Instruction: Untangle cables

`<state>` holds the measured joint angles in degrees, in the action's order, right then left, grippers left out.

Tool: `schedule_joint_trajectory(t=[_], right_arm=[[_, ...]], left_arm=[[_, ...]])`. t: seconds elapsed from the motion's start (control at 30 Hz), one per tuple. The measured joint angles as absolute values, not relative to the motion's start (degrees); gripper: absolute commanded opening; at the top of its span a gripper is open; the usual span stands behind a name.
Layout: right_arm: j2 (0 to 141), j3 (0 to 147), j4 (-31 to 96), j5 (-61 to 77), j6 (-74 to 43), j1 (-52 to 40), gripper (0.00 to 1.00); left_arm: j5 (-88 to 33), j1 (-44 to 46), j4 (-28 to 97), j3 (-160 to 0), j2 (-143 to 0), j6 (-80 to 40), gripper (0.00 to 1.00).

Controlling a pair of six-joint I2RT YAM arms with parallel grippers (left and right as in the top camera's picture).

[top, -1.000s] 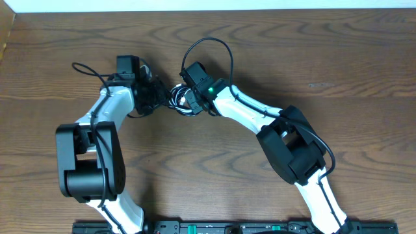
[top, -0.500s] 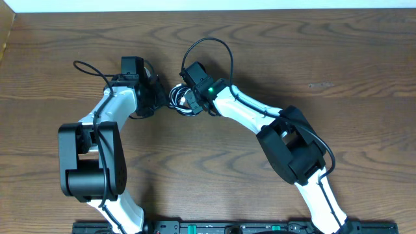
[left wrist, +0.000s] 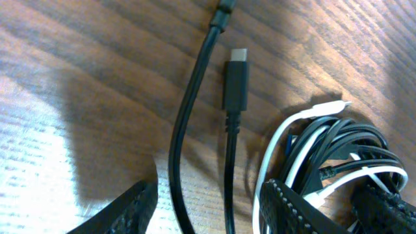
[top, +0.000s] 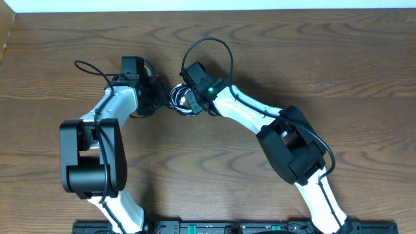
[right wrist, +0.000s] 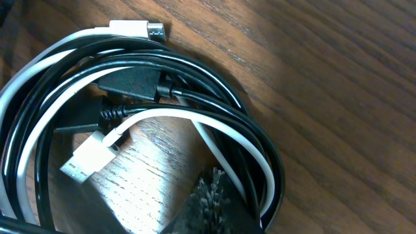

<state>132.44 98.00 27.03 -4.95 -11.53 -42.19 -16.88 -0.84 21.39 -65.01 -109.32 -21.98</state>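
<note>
The cables (top: pixel 178 99) lie as one small coil on the wooden table between my two grippers. In the left wrist view my left gripper (left wrist: pixel 208 211) stands open, and two black cable strands run between its fingers (left wrist: pixel 123 211). One strand ends in a black plug (left wrist: pixel 235 78). The coil (left wrist: pixel 338 153) of black and white loops lies just right of them, with a white plug (left wrist: pixel 331 105) sticking out. In the right wrist view my right gripper (right wrist: pixel 218 205) is shut at the coil's lower edge, where black cable (right wrist: pixel 195 71) and white cable (right wrist: pixel 45 58) strands run into it.
Thicker black arm wires (top: pixel 214 45) (top: pixel 88 68) arch above the right wrist and beside the left arm. Both arm bases stand at the near edge (top: pixel 214 227). The table's far edge (top: pixel 208 10) meets a white strip.
My left gripper has moved slightly down, toward the table. The right arm and the coil have not visibly moved.
</note>
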Motion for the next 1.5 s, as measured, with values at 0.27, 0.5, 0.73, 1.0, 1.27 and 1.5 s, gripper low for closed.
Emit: schedule_joint_trajectory(t=[0.27,0.5,0.73,1.0,1.27,1.5], right_arm=[[132.44,98.00,27.05,-4.95,-11.51,-42.19,0.02],[132.44,98.00,27.03,-4.95,-11.51,-42.19,0.02],[132.44,98.00,26.98,-4.99,-11.51,-42.19,0.05],[132.44,98.00,27.03,-5.06,-11.51,-42.19,0.06],[132.44,98.00,27.05,-5.23,-11.51,-42.19,0.07],[132.44,98.00,27.09,-5.23,-11.51,-42.19,0.07]], left_arm=[[-17.93,-1.02,20.82,-65.36,-109.71,-19.22,0.56],[-17.89,-0.89,22.57,-65.82,-109.82,-18.13,0.56],[-12.53,2.28,25.41,-66.46,-109.82,-17.93,0.56],[-4.75,5.82,26.35,-66.92,-110.30,-18.39,0.57],[3.01,5.78,29.78,-67.13,-110.59,-21.06,0.57],[4.34,3.38,31.40,-67.37,-110.59,-22.61,0.57]])
